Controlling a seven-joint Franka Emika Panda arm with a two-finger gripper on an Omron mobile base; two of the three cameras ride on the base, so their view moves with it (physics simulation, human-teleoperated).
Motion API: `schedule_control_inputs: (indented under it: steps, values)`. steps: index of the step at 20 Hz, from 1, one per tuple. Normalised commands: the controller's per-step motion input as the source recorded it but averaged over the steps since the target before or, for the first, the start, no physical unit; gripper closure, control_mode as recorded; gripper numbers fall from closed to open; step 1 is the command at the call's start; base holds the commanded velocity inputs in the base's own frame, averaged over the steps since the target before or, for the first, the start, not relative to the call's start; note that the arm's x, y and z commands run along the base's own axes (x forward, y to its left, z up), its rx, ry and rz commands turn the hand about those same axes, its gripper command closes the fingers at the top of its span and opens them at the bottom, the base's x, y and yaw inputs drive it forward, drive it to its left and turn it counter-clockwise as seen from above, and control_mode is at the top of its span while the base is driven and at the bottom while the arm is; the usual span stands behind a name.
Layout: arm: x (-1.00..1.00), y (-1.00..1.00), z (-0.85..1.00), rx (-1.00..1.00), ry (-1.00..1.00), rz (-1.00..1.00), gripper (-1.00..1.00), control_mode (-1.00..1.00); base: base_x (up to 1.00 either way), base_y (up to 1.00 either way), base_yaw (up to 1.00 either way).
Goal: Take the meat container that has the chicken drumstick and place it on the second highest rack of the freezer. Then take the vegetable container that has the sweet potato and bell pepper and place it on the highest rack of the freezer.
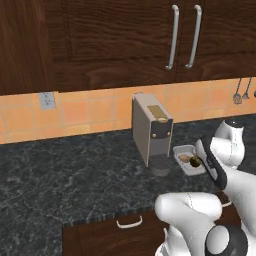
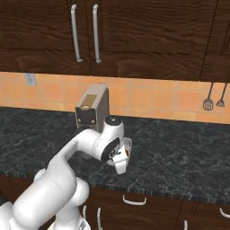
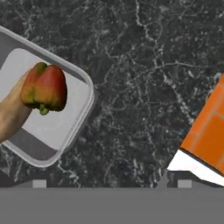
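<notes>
Bell pepper [image 3: 46, 89] in tray [image 3: 83, 111] corner, bare counter [image 3: 140, 87] beside

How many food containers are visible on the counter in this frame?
1. One tray sits on the dark counter right of the coffee machine, holding a brown food piece. The same tray, in the hand view, holds the bell pepper and sweet potato. The arm may hide others.

I see the vegetable container [image 3: 78, 118], a shallow grey tray with rounded corners, lying flat on the dark speckled bench [image 3: 144, 78] at the left of the hand view. Inside it the bell pepper [image 3: 46, 89], red shading to green, leans against the tan sweet potato [image 3: 11, 116], which runs off the left edge. In the left base view I see a tray [image 1: 184, 150] right of centre.
</notes>
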Motion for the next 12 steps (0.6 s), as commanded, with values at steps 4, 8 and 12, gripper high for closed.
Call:
schedule_control_inputs:
  steps: [4,8,12]
  values:
    - [0.41,0.0,-0.32,0.0,0.01,-0.05,-1.0,-1.0,0.0,0.0,0.0]
    - [0.34,0.0,-0.38,0.0,0.01,-0.06,-1.0,-1.0,0.0,0.0,0.0]
    - [0.24,0.0,-0.34,0.0,0.02,-0.03,-1.0,-1.0,0.0,0.0,0.0]
